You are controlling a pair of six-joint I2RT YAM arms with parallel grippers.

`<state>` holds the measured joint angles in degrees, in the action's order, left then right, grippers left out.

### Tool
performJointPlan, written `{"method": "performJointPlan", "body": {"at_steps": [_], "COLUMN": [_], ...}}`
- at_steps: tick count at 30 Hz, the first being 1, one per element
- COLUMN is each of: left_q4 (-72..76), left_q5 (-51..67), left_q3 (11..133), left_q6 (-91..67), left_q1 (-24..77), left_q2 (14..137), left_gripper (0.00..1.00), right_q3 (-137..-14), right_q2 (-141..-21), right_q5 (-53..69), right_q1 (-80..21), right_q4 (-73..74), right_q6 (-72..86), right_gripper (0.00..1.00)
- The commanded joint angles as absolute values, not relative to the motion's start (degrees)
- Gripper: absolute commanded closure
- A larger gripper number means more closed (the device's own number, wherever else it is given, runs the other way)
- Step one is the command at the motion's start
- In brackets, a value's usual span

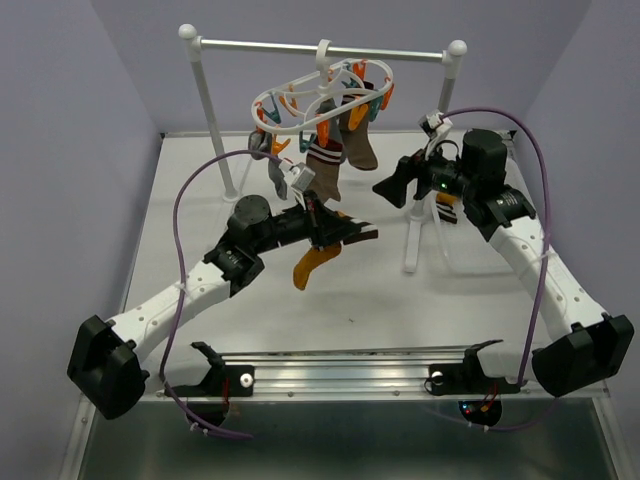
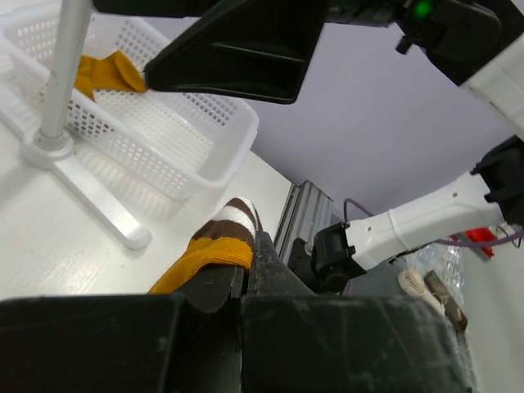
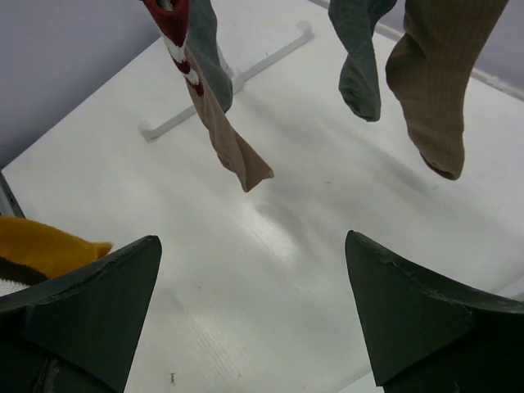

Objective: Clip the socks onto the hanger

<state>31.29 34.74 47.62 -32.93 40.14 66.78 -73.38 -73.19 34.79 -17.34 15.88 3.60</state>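
L gripper (image 1: 335, 235) pinched shut on mustard sock (image 1: 315, 265), held mid-table below hanger (image 1: 322, 95) w/ other socks (image 1: 325, 165) hung, R gripper (image 1: 392, 185) spread wide, empty: prob. handover step, next needs sock taken from L by R gripper; free clips (image 1: 375, 95) & cuff inside jaws not visible.

The white table (image 1: 400, 310) carries the rack (image 1: 411, 248) and a perforated white basket (image 2: 184, 143).

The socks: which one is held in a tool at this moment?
The mustard-orange sock with brown and white stripes, clamped in the shut left tool. Other socks hang from the hanger, and one orange sock lies in the white basket.
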Motion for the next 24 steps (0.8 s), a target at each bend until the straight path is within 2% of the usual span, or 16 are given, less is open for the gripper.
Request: {"method": "performJointPlan", "body": {"at_steps": [1, 4, 5, 8, 12, 15, 24], "left_q4": [24.88, 21.73, 20.06, 13.73, 9.85, 8.96, 9.23], "left_q5": [27.78, 23.04, 21.11, 13.73, 12.56, 15.01, 21.09], "left_q3": [51.15, 51.94, 52.38, 54.40, 55.46, 55.46, 54.67], "left_q6": [-36.91, -38.14, -38.32, -41.47, -49.37, -53.16, -62.83], "left_q1": [40.43, 40.43, 40.43, 39.64, 37.01, 34.99, 34.72], "left_q2": [62.85, 61.35, 60.91, 60.65, 60.82, 60.91, 61.87], "left_gripper": [1.00, 1.00, 1.00, 1.00, 1.00, 1.00, 1.00], "right_q3": [-74.80, -69.73, -68.04, -61.71, -62.31, -64.51, -59.68], "right_q2": [-69.53, -65.50, -64.17, -58.72, -57.92, -59.41, -60.73], "right_q5": [31.90, 38.01, 40.41, 48.41, 56.15, 54.76, 40.61], "right_q1": [-17.84, -17.84, -17.84, -17.84, -18.89, -21.09, -36.99], "right_q4": [12.40, 10.20, 11.07, 12.75, 15.37, 17.93, 9.33], "right_q6": [-3.42, -14.20, -24.51, -39.33, -51.04, -56.41, -68.98], "right_gripper": [0.00, 0.00, 0.00, 0.00, 0.00, 0.00, 0.00]}}
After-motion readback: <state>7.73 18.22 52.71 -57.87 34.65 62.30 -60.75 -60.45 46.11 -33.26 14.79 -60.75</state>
